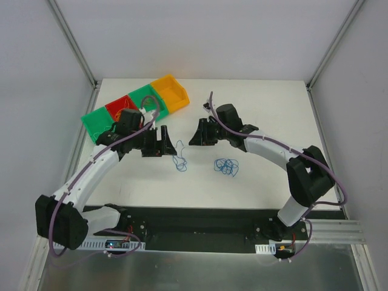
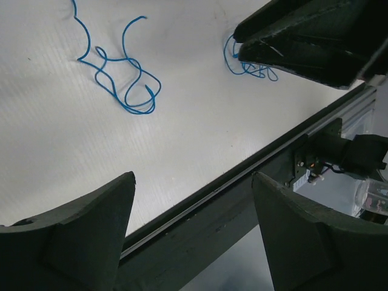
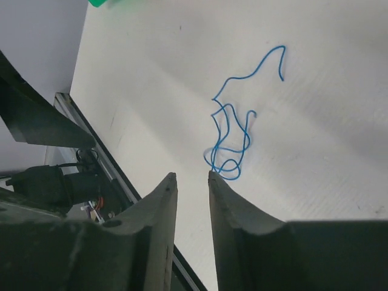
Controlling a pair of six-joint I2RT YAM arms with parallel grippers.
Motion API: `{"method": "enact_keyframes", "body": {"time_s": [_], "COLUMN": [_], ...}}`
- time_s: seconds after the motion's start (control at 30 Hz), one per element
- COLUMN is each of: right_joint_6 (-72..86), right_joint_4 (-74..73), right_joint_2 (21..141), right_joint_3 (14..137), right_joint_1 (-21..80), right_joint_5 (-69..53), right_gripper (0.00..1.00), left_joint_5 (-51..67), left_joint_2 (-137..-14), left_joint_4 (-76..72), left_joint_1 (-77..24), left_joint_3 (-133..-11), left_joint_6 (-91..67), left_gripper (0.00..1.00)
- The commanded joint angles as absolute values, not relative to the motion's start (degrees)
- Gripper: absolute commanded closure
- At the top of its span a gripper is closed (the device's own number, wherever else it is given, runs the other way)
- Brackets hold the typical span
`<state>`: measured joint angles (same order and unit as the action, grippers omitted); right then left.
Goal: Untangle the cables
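Black R jaws (image 3: 193, 177) stand a slit apart w/ nothing btwn them. L jaws (image 2: 194, 179) are spread wide, also empty. Just past the R tips lies 1 loose blue strand (image 3: 233, 136): its loops lie well below the tips, its long axis runs straight away from them, and its free tail is at the far end. From the L jaws the same strand sits farther out, up and left. Blue clump (image 1: 227, 167) rests on the white worktop (image 1: 267, 109) on the R arm's side, apart from the strand. Judgement: R looks nearer to both and would need to open wider, then drop onto the loops.
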<state>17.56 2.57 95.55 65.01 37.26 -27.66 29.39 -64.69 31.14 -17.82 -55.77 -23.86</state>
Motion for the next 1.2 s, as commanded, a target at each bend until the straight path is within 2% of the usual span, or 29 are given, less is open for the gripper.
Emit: {"method": "enact_keyframes", "body": {"time_s": [0.0, 0.03, 0.07, 0.17, 0.3, 0.5, 0.7, 0.87, 0.97, 1.07, 1.1, 1.17], "right_joint_6": [11.87, 11.43, 11.08, 10.20, 10.46, 11.95, 13.10, 12.66, 11.87, 12.13, 12.39, 12.66], "right_joint_4": [-2.46, -2.46, -2.37, -2.46, -0.28, 9.40, 12.04, 13.27, 13.36, 13.36, 13.36, 13.19], "right_joint_2": [92.47, 91.24, 89.58, 85.36, 79.56, 78.30, 79.10, 78.31, 77.61, 78.13, 78.22, 77.96], "right_joint_3": [65.05, 63.73, 62.33, 58.02, 51.35, 45.53, 43.42, 41.84, 41.49, 41.40, 41.40, 41.40], "right_joint_1": [35.43, 34.81, 34.20, 31.91, 28.22, 25.93, 24.96, 24.96, 24.87, 24.96, 24.96, 24.87], "right_joint_5": [-27.96, -27.25, -25.94, -23.12, -20.92, -19.16, -19.69, -17.93, -16.18, -15.99, -16.17, -16.43], "right_gripper": [0.63, 0.53, 0.47, 0.38, 0.38, 0.37, 0.37, 0.37, 0.37, 0.38, 0.38, 0.38], "left_joint_5": [23.40, 20.16, 16.91, 12.67, 4.78, -1.75, -2.46, -2.03, -1.14, -4.47, -5.87, -8.69], "left_joint_2": [-73.45, -75.56, -77.85, -83.56, -89.28, -97.98, -106.95, -107.67, -106.79, -105.56, -105.03, -104.24], "left_joint_4": [27.24, 27.42, 27.86, 27.95, 29.17, 32.42, 34.01, 33.31, 32.43, 31.82, 31.73, 31.55], "left_joint_1": [-24.50, -26.52, -28.46, -31.11, -32.43, -32.52, -32.34, -32.78, -32.87, -32.87, -32.78, -32.44], "left_joint_3": [-58.78, -59.93, -60.99, -63.01, -66.08, -73.90, -77.52, -74.98, -73.65, -74.53, -75.23, -77.59], "left_joint_6": [-24.97, -24.44, -24.52, -24.87, -23.82, -20.57, -18.72, -20.65, -20.92, -19.60, -18.99, -17.94], "left_gripper": [0.22, 0.22, 0.22, 0.23, 0.28, 0.16, 0.19, 0.40, 0.62, 0.96, 1.00, 1.00]}}
